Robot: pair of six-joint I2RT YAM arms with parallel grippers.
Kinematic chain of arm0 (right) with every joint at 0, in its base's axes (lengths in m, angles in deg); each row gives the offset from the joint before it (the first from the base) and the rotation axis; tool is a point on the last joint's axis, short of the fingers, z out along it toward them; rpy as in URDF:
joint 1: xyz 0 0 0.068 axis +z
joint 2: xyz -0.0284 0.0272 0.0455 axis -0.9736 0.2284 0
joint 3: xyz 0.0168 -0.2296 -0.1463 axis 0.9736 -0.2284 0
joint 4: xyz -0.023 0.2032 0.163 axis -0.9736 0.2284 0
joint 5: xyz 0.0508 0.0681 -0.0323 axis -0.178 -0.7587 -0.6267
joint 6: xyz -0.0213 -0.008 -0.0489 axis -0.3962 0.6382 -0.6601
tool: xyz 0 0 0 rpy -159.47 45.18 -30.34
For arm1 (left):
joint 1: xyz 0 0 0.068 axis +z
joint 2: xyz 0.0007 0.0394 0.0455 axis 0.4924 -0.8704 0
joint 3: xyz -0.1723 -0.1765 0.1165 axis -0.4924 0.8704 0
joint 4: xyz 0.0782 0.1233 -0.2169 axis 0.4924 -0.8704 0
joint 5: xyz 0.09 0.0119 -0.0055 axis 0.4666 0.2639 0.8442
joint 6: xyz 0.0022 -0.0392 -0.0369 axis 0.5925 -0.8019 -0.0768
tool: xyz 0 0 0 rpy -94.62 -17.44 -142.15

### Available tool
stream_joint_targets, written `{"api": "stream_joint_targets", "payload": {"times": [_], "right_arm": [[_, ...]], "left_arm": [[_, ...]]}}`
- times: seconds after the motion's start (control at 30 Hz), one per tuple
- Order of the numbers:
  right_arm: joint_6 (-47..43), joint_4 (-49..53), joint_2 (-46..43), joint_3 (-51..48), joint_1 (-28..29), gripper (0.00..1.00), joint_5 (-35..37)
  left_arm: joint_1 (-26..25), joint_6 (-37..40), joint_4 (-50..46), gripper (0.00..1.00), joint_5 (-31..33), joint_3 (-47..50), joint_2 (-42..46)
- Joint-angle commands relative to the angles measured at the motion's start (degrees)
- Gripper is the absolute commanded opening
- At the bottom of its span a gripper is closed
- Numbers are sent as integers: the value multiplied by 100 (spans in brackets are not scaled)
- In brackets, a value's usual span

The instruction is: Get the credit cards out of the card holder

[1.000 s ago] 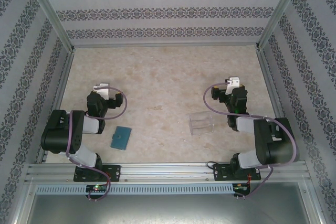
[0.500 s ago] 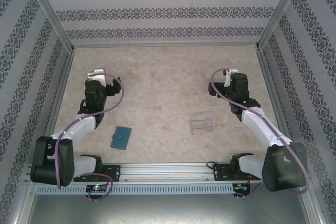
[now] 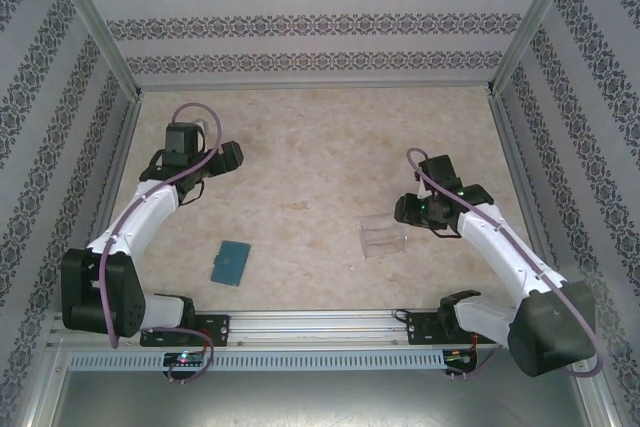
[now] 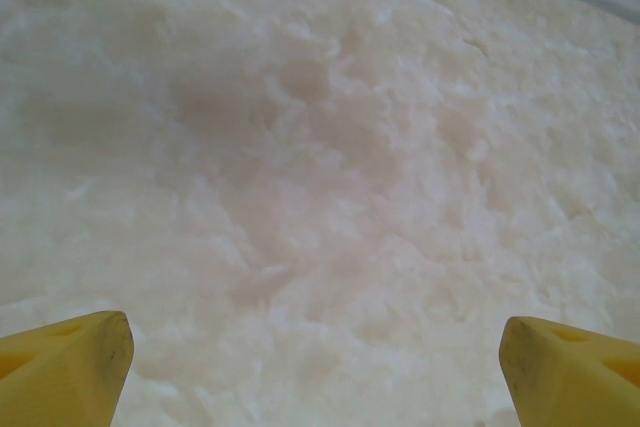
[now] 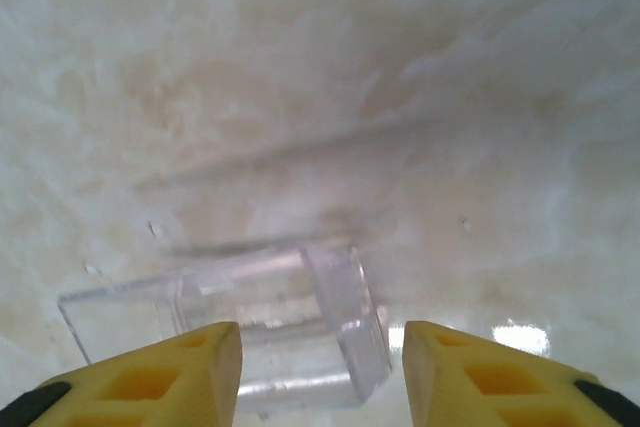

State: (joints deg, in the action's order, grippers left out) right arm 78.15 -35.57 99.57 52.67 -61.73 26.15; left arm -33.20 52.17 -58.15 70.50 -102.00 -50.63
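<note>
The card holder, a small teal wallet, lies shut and flat on the table at the near left. No credit cards are in view. My left gripper hovers well behind the card holder, toward the back left. In the left wrist view its yellow fingertips stand wide apart over bare table, so the left gripper is open and holds nothing. My right gripper hangs just right of the clear box. In the right wrist view it is open, with the box's end between its fingers and a gap on each side.
A clear plastic box stands right of centre, also seen as the box in the right wrist view. Metal frame posts and patterned walls close in the left, right and back sides. A rail runs along the near edge.
Both arms have unfolded and reached out. The left gripper rose at the back left. The right gripper moved next to the clear box and its jaws narrowed.
</note>
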Motion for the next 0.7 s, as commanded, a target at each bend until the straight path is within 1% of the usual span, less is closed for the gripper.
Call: {"api": "stream_joint_targets", "payload": {"times": [0.0, 0.1, 0.27, 0.37, 0.5, 0.67], "right_arm": [[96, 556, 210, 135, 168, 42, 406], [-2, 446, 398, 151, 234, 41, 568], [-296, 265, 804, 252, 283, 42, 507], [-469, 238, 987, 319, 348, 42, 501], [-567, 143, 1093, 337, 356, 41, 475], [-680, 34, 1337, 402, 365, 36, 439]], "left_arm": [[-28, 64, -1359, 95, -337, -635, -128], [-21, 328, -1920, 95, -384, -1006, -262], [-24, 735, -2549, 96, -425, -1384, -444], [-25, 899, -2660, 96, -447, -1425, -485], [-25, 1039, -2679, 97, -662, -1416, -475], [-25, 1084, -2659, 97, -761, -1403, -602]]}}
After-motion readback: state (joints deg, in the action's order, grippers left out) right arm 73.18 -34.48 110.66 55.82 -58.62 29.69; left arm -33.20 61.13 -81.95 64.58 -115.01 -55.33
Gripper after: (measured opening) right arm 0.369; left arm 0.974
